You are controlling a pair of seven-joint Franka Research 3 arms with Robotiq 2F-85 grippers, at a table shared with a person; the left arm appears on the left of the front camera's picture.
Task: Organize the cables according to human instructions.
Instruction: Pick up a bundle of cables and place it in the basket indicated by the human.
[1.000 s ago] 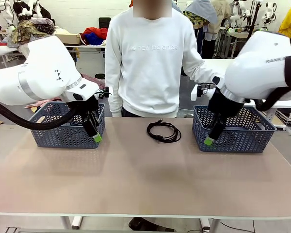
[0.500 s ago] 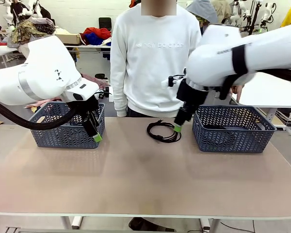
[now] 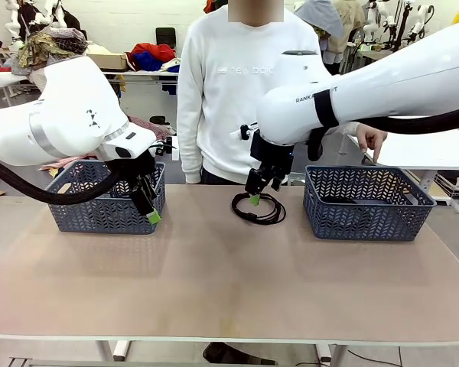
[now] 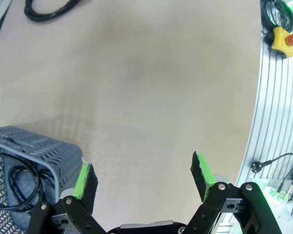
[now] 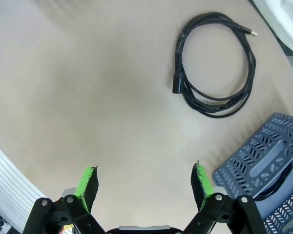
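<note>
Loose cable lies coiled flat on the table near the middle of its far edge, just in front of the person, between the two baskets. In the right wrist view the coil shows a small metal-tipped plug at one end and a black connector on its outer left side. Right gripper hangs high, short of the coil on its near side, jaws wide, nothing held. My read: the step is picking this cable. Best to come straight down with the fingers straddling the bundled strands on one side of the loop, where several turns run together, not across the open middle; close only once the pads are low enough to catch all turns, or the coil will unravel on lift. Which basket it goes to is the person's call; their hand is above the right basket, but whether it is pointing I can't tell. Left gripper is parked at the near-right corner of the left basket, jaws wide and empty. Count: one cable on the table, at least one coiled in the left basket, something dark in the right one, likely cable; two baskets, two grippers, one person.
</note>
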